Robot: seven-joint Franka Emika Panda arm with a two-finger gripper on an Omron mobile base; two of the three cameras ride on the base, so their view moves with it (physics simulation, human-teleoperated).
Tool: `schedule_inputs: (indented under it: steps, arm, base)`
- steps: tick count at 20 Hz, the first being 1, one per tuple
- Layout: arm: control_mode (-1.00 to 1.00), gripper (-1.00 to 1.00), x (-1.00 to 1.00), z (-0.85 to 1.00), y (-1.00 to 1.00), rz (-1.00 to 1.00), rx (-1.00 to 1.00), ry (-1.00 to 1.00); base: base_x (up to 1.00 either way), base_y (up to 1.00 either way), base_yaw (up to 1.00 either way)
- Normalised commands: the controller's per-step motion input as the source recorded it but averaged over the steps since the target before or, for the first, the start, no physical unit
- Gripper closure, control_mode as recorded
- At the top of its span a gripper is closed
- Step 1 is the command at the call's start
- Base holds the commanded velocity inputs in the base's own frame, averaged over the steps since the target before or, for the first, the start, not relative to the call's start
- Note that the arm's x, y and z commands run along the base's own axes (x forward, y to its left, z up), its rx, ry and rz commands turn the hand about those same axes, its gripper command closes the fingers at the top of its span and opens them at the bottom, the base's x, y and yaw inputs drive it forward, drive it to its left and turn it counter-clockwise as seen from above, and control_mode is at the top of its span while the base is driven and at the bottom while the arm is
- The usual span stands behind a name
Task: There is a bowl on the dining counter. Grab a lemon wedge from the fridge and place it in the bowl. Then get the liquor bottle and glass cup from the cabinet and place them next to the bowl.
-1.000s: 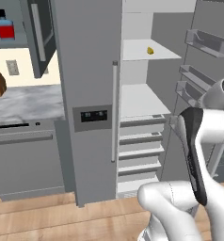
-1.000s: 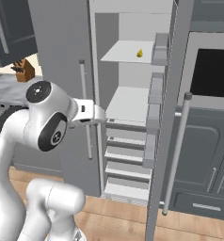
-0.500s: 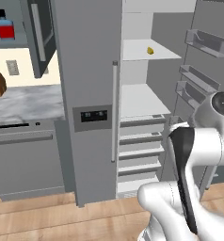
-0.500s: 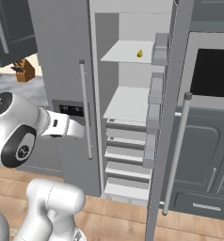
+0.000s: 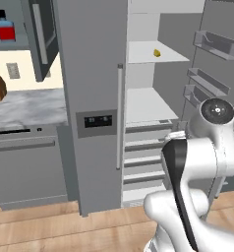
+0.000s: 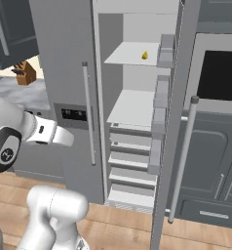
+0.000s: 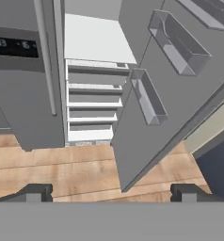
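Yellow and small, the lemon wedge [image 5: 158, 52] sits alone on the upper shelf [image 5: 138, 54] of the fridge [image 5: 92, 74], whose right door [image 6: 174, 97] stands open. Judging by its size, it should be light, soft and a little slippery, best pinched gently across its flat sides. Shelf below, drawers and door bins [image 7: 180, 44] look empty. Far left, the liquor bottle [image 5: 5, 27] stands in the cabinet [image 5: 25, 34]. At mid height, the pincer [image 7: 111, 194] has its jaws spread wide, holding nothing.
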Motion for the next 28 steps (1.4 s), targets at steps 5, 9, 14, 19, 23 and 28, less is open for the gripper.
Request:
schedule_inputs:
  steps: [5, 9, 14, 19, 23, 28]
  arm:
    - [1.0, -1.0, 0.0, 0.0, 0.0, 0.0, 0.0, 0.0]
    - [1.0, -1.0, 0.0, 0.0, 0.0, 0.0, 0.0, 0.0]
    - [1.0, -1.0, 0.0, 0.0, 0.0, 0.0, 0.0, 0.0]
    - [1.0, -1.0, 0.0, 0.0, 0.0, 0.0, 0.0, 0.0]
    - [1.0, -1.0, 0.0, 0.0, 0.0, 0.0, 0.0, 0.0]
    - [1.0, -1.0, 0.0, 0.0, 0.0, 0.0, 0.0, 0.0]
  base:
    - [0.55, 0.0, 0.0]
    - [0.59, 0.0, 0.0]
    - [0.51, 0.06, -0.18]
    - [0.55, 0.15, -0.31]
    - [0.58, 0.23, -0.28]
    - [0.51, 0.01, -0.16]
